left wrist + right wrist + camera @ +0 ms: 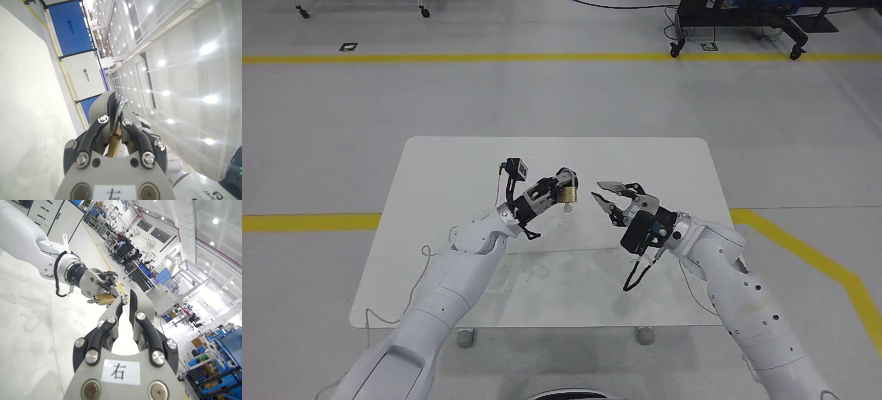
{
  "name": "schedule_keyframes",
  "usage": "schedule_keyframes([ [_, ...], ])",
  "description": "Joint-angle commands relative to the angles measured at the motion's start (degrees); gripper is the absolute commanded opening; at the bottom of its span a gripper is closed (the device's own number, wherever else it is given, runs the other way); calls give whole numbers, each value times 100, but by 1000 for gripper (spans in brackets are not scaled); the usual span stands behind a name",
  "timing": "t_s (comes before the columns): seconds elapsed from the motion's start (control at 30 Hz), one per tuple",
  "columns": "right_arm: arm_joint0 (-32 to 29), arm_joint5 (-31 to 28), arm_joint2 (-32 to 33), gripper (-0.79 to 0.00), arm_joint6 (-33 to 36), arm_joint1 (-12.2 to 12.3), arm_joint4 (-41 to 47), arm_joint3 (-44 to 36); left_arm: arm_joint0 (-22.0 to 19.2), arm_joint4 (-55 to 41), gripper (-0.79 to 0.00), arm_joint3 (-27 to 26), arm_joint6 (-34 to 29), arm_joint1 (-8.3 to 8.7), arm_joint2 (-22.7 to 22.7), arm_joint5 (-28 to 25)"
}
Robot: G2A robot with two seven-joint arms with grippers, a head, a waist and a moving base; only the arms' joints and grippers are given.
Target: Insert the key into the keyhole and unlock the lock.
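A brass padlock (566, 189) is held above the white table (442, 200), with my left gripper (558, 191) shut on its shackle. In the left wrist view the brass body (114, 145) sits between the fingers and the silver shackle (122, 103) pokes out past the tips. The right wrist view shows the padlock (104, 299) side-on. A small silver piece with a hole, seemingly the key (91, 301), sticks out of the end away from the shackle (124, 298). My right gripper (606, 198) is open, and its fingertips are just short of the shackle end with nothing between them.
The table's far edge (552, 139) lies beyond both grippers. A black cable (637, 272) hangs from the right wrist over the table. The floor around has yellow lines (302, 222), and carts stand at the back (742, 20).
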Motion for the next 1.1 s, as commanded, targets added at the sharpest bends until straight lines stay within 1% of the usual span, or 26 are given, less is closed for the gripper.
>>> schedule_keyframes([
  [0.0,-71,88,161,0,-75,28,39,-37,-28,620,-785,-59,83,48,27,362],
  [0.07,-193,136,364,0,-192,66,58,-117,-103,1435,-785,-200,236,109,83,962],
  [0.13,-333,148,592,0,-291,108,83,-197,-138,2197,-785,-409,349,162,177,1795],
  [0.17,-356,138,624,0,-305,114,89,-208,-129,2547,-785,-553,475,186,207,2113],
  [0.2,-356,138,624,0,-305,114,89,-208,-103,2885,-785,-660,571,204,264,2546],
  [0.3,-356,138,624,0,-305,114,89,-208,-144,3689,-785,-984,538,216,523,3837],
  [0.37,-356,138,624,0,-305,114,89,-208,-211,4092,-785,-1109,488,201,707,4385],
  [0.4,-356,138,624,0,-305,114,89,-208,-227,4168,-754,-1131,466,188,769,4554],
  [0.43,-356,138,624,0,-305,114,89,-208,-255,4227,-674,-1144,403,175,830,4660],
  [0.47,-356,138,624,0,-305,114,89,-208,-277,4246,-554,-1148,381,163,861,4714],
  [0.5,-356,138,624,0,-305,114,89,-208,-294,4281,-471,-1139,396,154,882,4766],
  [0.53,-356,138,624,0,-305,114,89,-208,-300,4308,-83,-1142,393,146,905,4825],
  [0.57,-356,138,624,0,-305,114,89,-208,-300,4305,0,-1162,372,142,909,4868],
  [0.63,-356,138,624,0,-305,114,89,-208,-278,4265,0,-1217,314,153,851,4944],
  [0.7,-356,138,624,0,-305,114,89,-208,-216,4169,0,-1321,249,193,688,4975],
  [0.77,-356,138,624,0,-305,114,89,-208,-91,4044,0,-1476,132,264,442,4935],
  [0.87,-356,138,624,0,-305,114,89,-208,197,3898,0,-1793,128,422,-133,4549],
  [0.97,-367,191,571,0,-235,97,295,-231,705,4050,0,-2351,551,598,-777,4007],
  [1.03,-336,271,649,0,-309,73,857,-38,1201,4263,0,-2937,886,724,-1261,3526],
  [1.07,-323,292,687,0,-330,67,1048,35,1460,4390,0,-3215,966,780,-1461,3391],
])
